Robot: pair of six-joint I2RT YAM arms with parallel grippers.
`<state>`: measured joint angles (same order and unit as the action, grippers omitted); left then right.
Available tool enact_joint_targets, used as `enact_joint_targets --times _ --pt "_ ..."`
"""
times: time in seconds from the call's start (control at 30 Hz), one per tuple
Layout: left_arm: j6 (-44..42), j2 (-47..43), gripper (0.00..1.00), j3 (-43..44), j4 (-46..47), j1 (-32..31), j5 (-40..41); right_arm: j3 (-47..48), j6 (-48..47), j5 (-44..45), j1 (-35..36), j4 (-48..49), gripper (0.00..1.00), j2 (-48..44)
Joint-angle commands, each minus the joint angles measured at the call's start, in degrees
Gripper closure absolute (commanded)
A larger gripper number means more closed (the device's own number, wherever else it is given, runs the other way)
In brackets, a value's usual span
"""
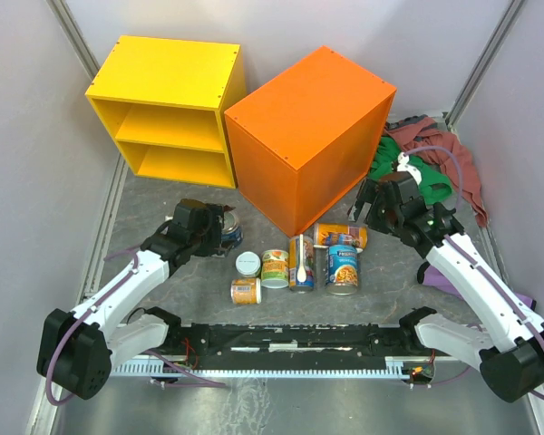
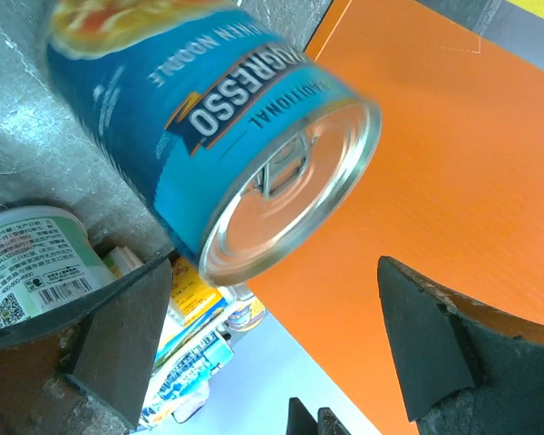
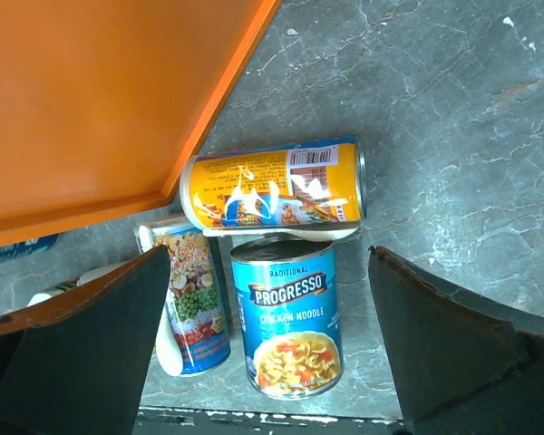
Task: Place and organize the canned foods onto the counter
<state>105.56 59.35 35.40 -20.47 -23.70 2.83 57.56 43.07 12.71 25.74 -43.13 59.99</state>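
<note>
- Canned foods: seven counted in the overhead view. All are on the grey table in front of the counter (image 1: 308, 127), and none is on its flat top.
- Blue Progresso tins: two.
  - The tilted tin (image 1: 228, 234) is at the left arm's tip. The left wrist view shows it blurred.
  - The other tin (image 1: 342, 269) lies on its side at the right end of the group.
- Long orange-yellow tin (image 1: 341, 236): one, lying on its side between the right-end blue tin and the counter's foot.
- Tall vegetable-label tin (image 3: 199, 308): one, lying on its side, with a white spoon (image 1: 304, 265) on it.
- Short tins: three, close together. They are a green-label tin (image 1: 275, 268), a white-topped tin (image 1: 247, 263) and an orange-yellow tin (image 1: 246, 291).
- Left gripper (image 2: 274, 272): released, fingers spread wide. The tilted tin lies between them and touches neither.
- Right gripper (image 3: 270, 249): released and holding nothing, above the long orange-yellow tin and the right-end blue tin.
- Hard to make out: in the left wrist view, the tins behind the left finger (image 2: 118, 335) are cut off and cannot be counted.
- Yellow shelf unit (image 1: 168, 109): one, left of the counter.
- Cloth pile (image 1: 426, 154): one, green and red, behind the right arm.
</note>
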Motion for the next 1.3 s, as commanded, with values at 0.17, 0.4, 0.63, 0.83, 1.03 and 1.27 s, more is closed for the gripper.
enact_joint_targets --times 0.17,0.4,0.63,0.83,1.03,1.27 --pt "0.5 -3.7 0.01 -1.5 0.6 0.2 -0.4 3.5 -3.1 1.8 2.1 -1.0 0.04 -1.3" --pt "-16.1 -5.9 0.01 5.8 -5.5 0.3 3.5 5.1 -5.2 3.3 6.2 -3.9 0.08 -3.1" --pt "-38.4 -5.6 0.01 12.4 -14.0 0.2 11.2 5.6 -4.6 6.6 12.7 -5.9 0.09 -3.6" --pt "-49.6 -6.7 0.00 10.1 -16.8 -2.5 19.0 5.4 -4.0 9.3 16.1 -6.4 0.09 -3.3" --pt "-56.2 -13.0 0.01 4.7 -9.9 -5.3 24.9 4.9 -3.6 10.6 17.9 -6.2 0.09 -3.1" --pt "-65.3 -15.6 0.02 -1.1 1.1 -8.0 26.3 4.8 -3.8 11.2 18.4 -6.2 0.09 -2.8"
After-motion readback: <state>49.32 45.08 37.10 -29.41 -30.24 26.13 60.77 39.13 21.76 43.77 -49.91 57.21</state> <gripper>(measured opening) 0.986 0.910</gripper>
